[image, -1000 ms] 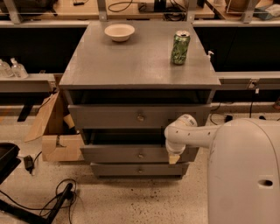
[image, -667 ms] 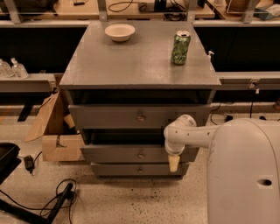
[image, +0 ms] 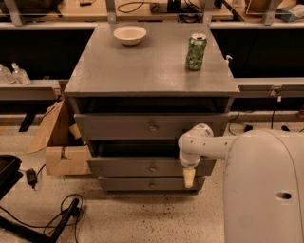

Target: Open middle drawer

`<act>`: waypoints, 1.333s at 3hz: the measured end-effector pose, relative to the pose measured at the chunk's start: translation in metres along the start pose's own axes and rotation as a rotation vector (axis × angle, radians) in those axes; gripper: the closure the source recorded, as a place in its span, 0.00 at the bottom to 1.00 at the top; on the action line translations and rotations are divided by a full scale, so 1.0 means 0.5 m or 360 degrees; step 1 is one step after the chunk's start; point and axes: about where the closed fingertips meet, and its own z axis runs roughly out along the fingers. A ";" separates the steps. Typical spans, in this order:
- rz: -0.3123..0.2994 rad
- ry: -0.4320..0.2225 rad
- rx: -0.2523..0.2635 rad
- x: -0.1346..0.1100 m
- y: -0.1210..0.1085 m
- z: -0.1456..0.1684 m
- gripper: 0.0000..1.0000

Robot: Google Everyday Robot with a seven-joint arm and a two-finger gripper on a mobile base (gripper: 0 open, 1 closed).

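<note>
1. Grey cabinet surface (image: 142, 66) with bowl (image: 129, 34) and can (image: 196, 51); the middle drawer (image: 128, 167) sits second of three fronts.
2. Risk: the tool (image: 189, 178) hangs right of the knob (image: 153, 168), so a pull could miss it.
3. Arm (image: 209, 146) reaches leftward, tool pointing down. Open or closed, cannot tell.

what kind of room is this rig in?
Likely a lab or workshop: workbenches strung with cables behind the grey cabinet, a cardboard box and loose cords on the floor. The claw hangs at the middle drawer's right end.
</note>
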 end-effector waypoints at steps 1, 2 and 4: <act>0.0045 0.0006 -0.0173 -0.003 0.026 0.055 0.22; 0.0076 0.0039 -0.0230 -0.001 0.045 0.056 0.45; 0.0076 0.0039 -0.0230 -0.001 0.042 0.040 0.97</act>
